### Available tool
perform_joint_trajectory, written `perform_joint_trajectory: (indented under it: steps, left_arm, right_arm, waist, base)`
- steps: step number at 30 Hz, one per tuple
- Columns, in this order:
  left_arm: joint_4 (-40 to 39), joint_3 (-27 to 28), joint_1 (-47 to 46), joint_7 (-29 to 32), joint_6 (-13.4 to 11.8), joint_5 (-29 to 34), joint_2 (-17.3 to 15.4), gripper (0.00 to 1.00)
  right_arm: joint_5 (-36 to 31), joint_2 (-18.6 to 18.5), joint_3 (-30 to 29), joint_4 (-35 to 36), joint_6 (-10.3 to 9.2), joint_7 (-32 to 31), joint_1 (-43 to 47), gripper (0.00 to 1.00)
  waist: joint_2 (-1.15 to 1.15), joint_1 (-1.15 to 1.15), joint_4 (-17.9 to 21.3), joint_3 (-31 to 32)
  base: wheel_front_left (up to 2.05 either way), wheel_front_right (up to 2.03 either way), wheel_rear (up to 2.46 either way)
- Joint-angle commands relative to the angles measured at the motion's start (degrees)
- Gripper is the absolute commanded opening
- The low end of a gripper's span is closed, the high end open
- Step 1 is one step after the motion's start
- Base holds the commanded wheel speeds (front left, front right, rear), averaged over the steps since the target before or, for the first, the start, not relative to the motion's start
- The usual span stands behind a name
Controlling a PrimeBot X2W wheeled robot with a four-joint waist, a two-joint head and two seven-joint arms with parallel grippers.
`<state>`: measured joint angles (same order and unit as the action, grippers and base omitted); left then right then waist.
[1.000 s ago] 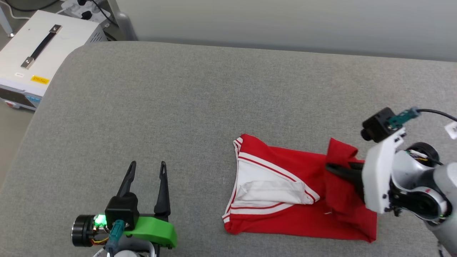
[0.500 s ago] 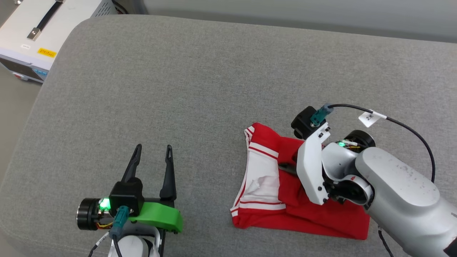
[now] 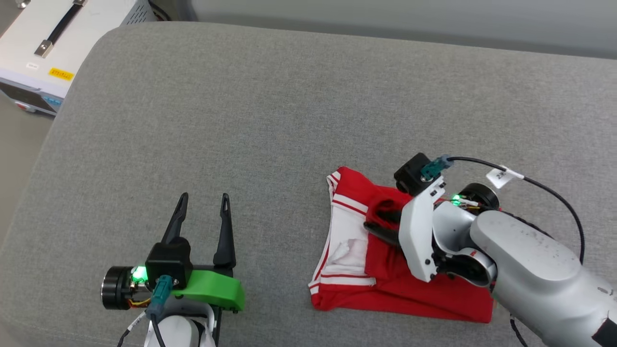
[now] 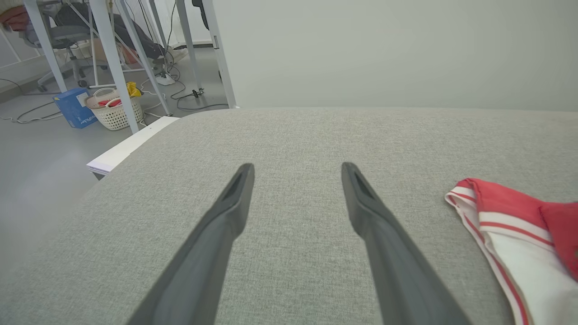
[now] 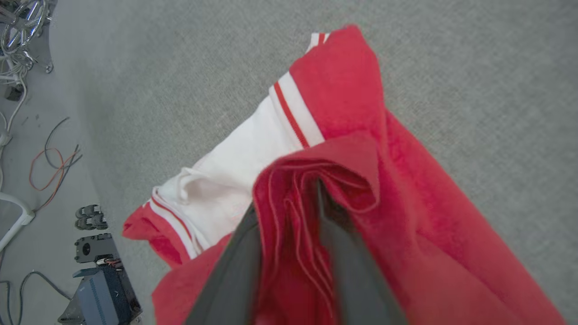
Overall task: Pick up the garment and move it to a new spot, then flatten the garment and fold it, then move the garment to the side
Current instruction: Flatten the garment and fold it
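- Right gripper (image 5: 286, 196): its fingers stand on either side of a bunched red fold of the garment (image 3: 409, 294); I cannot tell whether they pinch it.
- Garment: folded, white sleeve showing, on the bench (image 3: 241, 120), near-right part.
- Left gripper (image 3: 204, 197): spread wide, empty, over the bench's near-left part.

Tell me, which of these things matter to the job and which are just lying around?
Job: red jersey; right claw in its folds; left claw, open, idle.
Lying about: white handled box; white basket; blue box.
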<state>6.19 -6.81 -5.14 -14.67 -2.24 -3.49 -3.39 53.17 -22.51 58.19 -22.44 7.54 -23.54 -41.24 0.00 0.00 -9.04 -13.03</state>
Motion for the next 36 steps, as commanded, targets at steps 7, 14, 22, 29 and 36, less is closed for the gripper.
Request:
perform_joint_trajectory:
  steps: [7,14,22,29,36]
  left_arm:
    - [-0.5,1.5,2.3,-0.3,0.5,0.8,0.2,1.0]
    - [-1.5,2.6,4.3,-0.3,0.8,1.0,-0.1,1.0]
    - [-2.8,2.9,5.8,-0.3,1.2,1.2,-0.1,1.0]
    - [-4.0,3.0,6.6,-0.3,1.4,1.3,-0.1,1.0]
    - [-4.3,3.1,7.3,-0.3,1.8,1.1,-0.2,1.0]
  right_arm:
    - [-0.7,-6.8,-4.3,7.6,-0.05,12.1,-0.5,1.0]
    - [-11.1,-8.8,-16.6,6.8,-0.05,28.2,5.3,1.0]
    - [-26.6,-4.1,-35.2,5.4,-0.05,37.9,16.7,1.0]
    - [-37.5,4.8,-50.7,13.7,-0.05,38.5,29.1,1.0]
    - [-42.1,11.2,-56.3,19.7,-0.05,38.5,39.0,1.0]
  waist:
    - [0.0,0.0,3.7,4.8]
    - [0.0,0.0,6.6,7.6]
    - [0.0,0.0,8.8,9.6]
    - [0.0,0.0,9.6,10.3]
    - [0.0,0.0,9.5,10.7]
  base:
    - [0.0,0.0,0.0]
    - [0.0,0.0,0.0]
    - [0.0,0.0,0.0]
    - [0.0,0.0,0.0]
    - [0.0,0.0,0.0]
